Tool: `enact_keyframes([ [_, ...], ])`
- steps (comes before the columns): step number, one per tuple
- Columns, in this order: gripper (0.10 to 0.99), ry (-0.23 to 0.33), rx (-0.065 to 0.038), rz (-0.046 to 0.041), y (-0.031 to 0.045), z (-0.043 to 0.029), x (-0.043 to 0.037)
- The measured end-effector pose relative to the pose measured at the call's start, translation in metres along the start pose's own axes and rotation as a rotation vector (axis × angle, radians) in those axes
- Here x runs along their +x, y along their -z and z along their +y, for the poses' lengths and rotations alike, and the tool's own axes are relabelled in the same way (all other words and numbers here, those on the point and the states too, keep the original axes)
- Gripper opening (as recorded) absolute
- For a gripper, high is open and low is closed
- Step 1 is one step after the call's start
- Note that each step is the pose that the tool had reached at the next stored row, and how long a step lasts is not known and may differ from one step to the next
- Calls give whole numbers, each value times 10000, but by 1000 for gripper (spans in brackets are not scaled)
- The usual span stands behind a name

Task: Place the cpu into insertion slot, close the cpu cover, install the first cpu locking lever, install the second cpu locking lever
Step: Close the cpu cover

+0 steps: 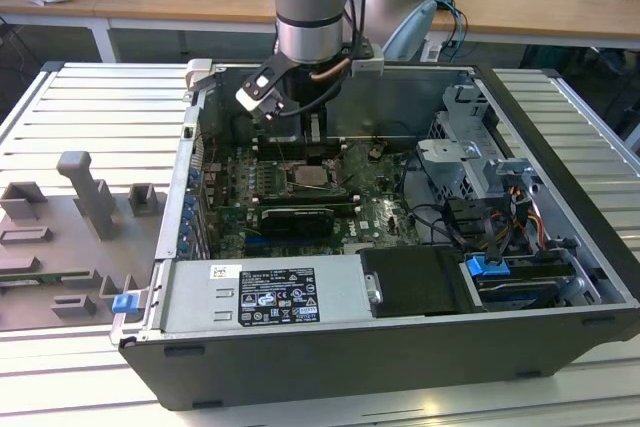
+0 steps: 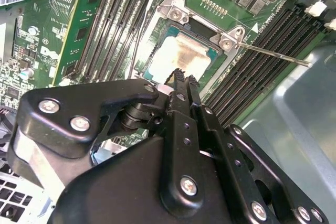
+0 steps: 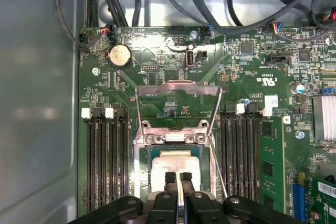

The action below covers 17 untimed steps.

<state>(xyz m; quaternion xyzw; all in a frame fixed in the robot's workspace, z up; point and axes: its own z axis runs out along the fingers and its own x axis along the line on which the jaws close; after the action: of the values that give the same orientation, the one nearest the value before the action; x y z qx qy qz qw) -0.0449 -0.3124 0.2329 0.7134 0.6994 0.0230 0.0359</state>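
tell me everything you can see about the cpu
The cpu is a small flat square chip with a pale silvery metal face that catches glare, and a thin green edge. It lies level in its socket on the green board, framed by the silvery metal of the socket. The pincer hangs over one side, hiding part; contact cannot be told.

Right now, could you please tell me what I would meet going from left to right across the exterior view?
Grey upright post → small blue clip → insertion slot → black panel → blue connector.
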Motion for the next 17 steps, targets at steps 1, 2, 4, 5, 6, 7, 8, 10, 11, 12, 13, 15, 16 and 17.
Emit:
enact_keyframes([
  [1,169,-1,-1,1,2,0,0],
  [2,169,-3,0,0,6,1,0],
  [4,169,-6,-1,1,13,1,0],
  [5,169,-9,-1,1,21,2,0],
  [6,169,-11,-1,1,27,2,0],
  [7,169,-13,-3,3,30,3,0],
  [8,169,-15,-2,2,32,3,0],
  [10,169,-18,-1,0,39,3,0],
  [11,169,-19,-1,0,41,4,-1],
  [12,169,-21,-1,-1,47,4,-1],
  [13,169,-25,-2,1,51,4,0],
  [15,169,-29,-1,-1,57,5,-1],
  [16,169,-30,-1,-1,60,5,-1],
  [17,169,-40,-2,0,70,6,-1],
])
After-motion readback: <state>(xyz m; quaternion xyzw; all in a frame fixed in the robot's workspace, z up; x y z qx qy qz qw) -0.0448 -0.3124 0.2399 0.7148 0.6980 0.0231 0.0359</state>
